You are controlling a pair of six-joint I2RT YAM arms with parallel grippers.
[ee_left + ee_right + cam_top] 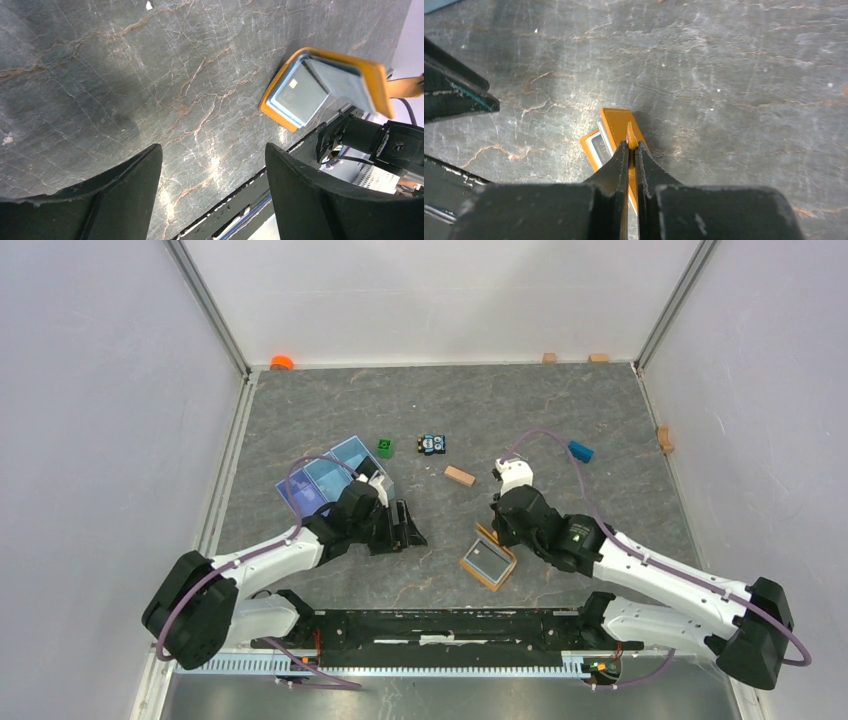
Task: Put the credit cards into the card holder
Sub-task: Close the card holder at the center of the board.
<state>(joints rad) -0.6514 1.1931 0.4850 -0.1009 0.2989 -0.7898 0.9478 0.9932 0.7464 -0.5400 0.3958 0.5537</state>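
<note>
Right gripper (630, 146): pressed together on the raised orange flap of the card holder (616, 125), propping it part open.
Left gripper (212, 150): spread wide, empty, low over the table (125, 75) near the holder.
Card holder: on the table between the two grippers, lower leaf flat.
Credit card (300, 92): greyish, lying on that lower leaf.
Handling: probably light, stiff and slick; a pinch on an exposed short edge looks safest.
Hidden: whether the card is in a pocket; no second card made out.
</note>
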